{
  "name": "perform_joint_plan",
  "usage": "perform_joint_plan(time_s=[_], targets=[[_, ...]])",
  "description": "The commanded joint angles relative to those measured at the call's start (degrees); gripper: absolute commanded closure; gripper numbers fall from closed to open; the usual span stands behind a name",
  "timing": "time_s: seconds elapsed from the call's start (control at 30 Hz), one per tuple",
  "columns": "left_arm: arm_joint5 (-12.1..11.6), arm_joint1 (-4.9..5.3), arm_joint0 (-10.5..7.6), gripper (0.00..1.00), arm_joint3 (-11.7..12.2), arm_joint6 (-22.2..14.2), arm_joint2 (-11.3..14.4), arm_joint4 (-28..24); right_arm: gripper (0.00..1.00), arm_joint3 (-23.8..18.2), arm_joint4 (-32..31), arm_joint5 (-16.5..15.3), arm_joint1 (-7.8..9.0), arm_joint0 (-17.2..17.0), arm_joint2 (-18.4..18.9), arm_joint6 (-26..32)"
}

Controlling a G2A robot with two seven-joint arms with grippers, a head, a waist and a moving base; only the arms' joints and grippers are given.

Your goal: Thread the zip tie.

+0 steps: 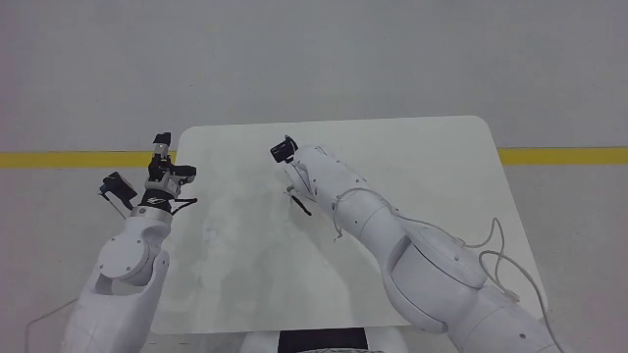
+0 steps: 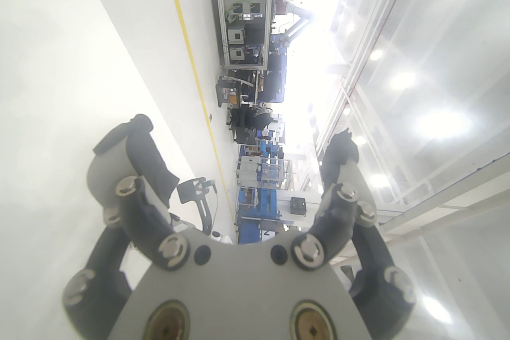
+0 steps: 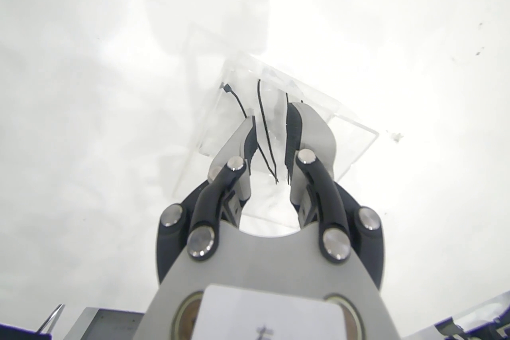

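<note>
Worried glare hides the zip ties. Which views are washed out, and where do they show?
Left wrist view: ceiling lights blow out the background beyond the left gripper. Right wrist view: evenly lit; black zip ties stand out against the clear tray between the jaws of the right gripper. Top view: faint table reflections.

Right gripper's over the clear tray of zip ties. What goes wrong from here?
1. Several black zip ties lie close together between the fingers of the open right gripper; closing may pinch more than one.
2. The clear tray looks light; a finger catching its wall could shove it.
3. The left gripper is open, empty and aimed off the table, not placed to take the tie's other end.
</note>
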Motion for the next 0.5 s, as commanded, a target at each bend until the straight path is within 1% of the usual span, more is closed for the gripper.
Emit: perform_joint_plan(time_s=[0.0,0.13,0.23,0.27,0.47], targets=[[0.0,0.0,0.0,0.0,0.0,0.0,0.0,0.0,0.82,0.1,-0.2,-0.1,0.01,-0.1,0.1,0.1],[0.0,0.0,0.0,0.0,0.0,0.0,0.0,0.0,0.85,0.2,-0.3,-0.3,-0.02,-0.2,0.5,0.2],[0.0,0.0,0.0,0.0,0.0,0.0,0.0,0.0,0.95,0.3,-0.4,-0.5,-0.06,-0.2,0.8,0.3],[0.0,0.0,0.0,0.0,0.0,0.0,0.0,0.0,1.0,0.3,-0.5,-0.5,-0.07,-0.2,0.9,0.3],[0.0,0.0,0.0,0.0,0.0,0.0,0.0,0.0,1.0,0.3,-0.7,-0.8,-0.05,-0.1,1.5,0.3]])
